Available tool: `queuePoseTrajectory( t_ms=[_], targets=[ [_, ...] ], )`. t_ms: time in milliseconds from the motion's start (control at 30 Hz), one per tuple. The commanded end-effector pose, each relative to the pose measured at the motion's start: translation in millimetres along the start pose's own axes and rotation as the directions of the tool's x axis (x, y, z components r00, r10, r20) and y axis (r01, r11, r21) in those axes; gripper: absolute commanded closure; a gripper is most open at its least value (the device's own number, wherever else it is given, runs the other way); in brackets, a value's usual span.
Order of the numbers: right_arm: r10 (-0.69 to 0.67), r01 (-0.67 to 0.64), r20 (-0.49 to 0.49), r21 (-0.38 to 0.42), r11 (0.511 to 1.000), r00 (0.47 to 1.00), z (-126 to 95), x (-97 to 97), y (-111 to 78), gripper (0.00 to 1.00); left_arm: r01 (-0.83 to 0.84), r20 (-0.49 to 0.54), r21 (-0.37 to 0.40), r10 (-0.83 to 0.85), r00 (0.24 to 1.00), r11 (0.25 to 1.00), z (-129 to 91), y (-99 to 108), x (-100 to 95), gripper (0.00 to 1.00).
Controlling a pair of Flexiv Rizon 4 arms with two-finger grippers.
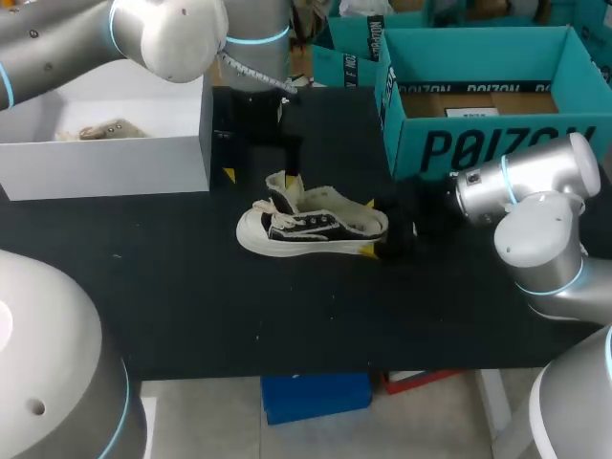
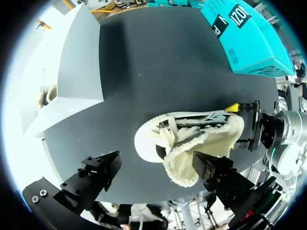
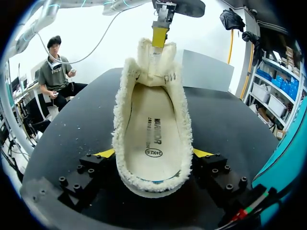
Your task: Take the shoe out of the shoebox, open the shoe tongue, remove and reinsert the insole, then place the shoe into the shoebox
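Right wrist view showed the right gripper (image 3: 153,154) clamped on the heel of the shoe (image 3: 123,120), out on the table (image 3: 62,143). The left gripper (image 2: 157,164) hung open, a finger against the tongue (image 3: 154,62); pulling it well back would free the insole (image 3: 152,129).

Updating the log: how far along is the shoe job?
Done: the shoe is out on the table, heel clamped by the right gripper. In hand: the open left gripper props the tongue back. Left: pulling and refitting the insole, seen inside the shoe, then boxing it.

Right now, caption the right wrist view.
Right gripper clamps the shoe heel; a left fingertip props its tongue open.
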State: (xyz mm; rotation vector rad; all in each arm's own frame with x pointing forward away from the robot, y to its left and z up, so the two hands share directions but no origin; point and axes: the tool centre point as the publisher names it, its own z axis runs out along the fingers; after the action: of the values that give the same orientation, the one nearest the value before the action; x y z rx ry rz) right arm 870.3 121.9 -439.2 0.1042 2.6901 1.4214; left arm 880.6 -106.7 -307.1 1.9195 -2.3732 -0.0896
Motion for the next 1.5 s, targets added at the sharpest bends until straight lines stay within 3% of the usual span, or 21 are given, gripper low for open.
queuePoseTrajectory(
  t_ms=[33,267,533,867,1000,1033,1067,1100,1167,1500],
  targets=[
    [0.002,-0.002,0.002,0.002,1.000,1.000,2.6,-0.8,-2.0,1.00,-0.105,-0.030,-0.004,0.105,0.994,0.994,-15.6,-8.5,-4.6,0.00],
    [0.002,-0.002,0.002,0.002,1.000,1.000,2.6,-0.8,-2.0,1.00,-0.375,-0.028,0.029,0.376,0.926,0.926,-26.8,-14.4,12.0,0.00],
    [0.002,-0.002,0.002,0.002,1.000,1.000,2.6,-0.8,-2.0,1.00,-0.685,-0.149,0.055,0.684,0.714,0.726,-35.9,-15.5,37.2,0.00],
    [0.002,-0.002,0.002,0.002,1.000,1.000,2.6,-0.8,-2.0,1.00,-0.892,-0.166,0.091,0.890,0.425,0.443,-43.1,-14.1,61.1,0.00],
    [0.002,-0.002,0.002,0.002,1.000,1.000,2.6,-0.8,-2.0,1.00,-0.916,-0.147,0.090,0.915,0.375,0.390,-42.2,-13.2,65.5,0.00],
    [0.002,-0.002,0.002,0.002,1.000,1.000,2.6,-0.8,-2.0,1.00,-0.922,-0.146,0.091,0.921,0.361,0.375,-41.3,-13.4,66.0,0.05],
    [0.002,-0.002,0.002,0.002,1.000,1.000,2.6,-0.8,-2.0,1.00,-0.929,-0.155,0.091,0.927,0.343,0.359,-39.7,-13.0,65.6,0.71],
    [0.002,-0.002,0.002,0.002,1.000,1.000,2.6,-0.8,-2.0,1.00,-0.937,-0.160,0.090,0.933,0.321,0.338,-38.1,-12.4,65.1,1.00],
    [0.002,-0.002,0.002,0.002,1.000,1.000,2.6,-0.8,-2.0,1.00,-0.955,-0.174,0.083,0.948,0.266,0.284,-34.8,-9.7,64.1,1.00],
    [0.002,-0.002,0.002,0.002,1.000,1.000,2.6,-0.8,-2.0,1.00,-0.955,-0.174,0.083,0.948,0.266,0.284,-34.8,-9.7,64.1,1.00]
  ],
)
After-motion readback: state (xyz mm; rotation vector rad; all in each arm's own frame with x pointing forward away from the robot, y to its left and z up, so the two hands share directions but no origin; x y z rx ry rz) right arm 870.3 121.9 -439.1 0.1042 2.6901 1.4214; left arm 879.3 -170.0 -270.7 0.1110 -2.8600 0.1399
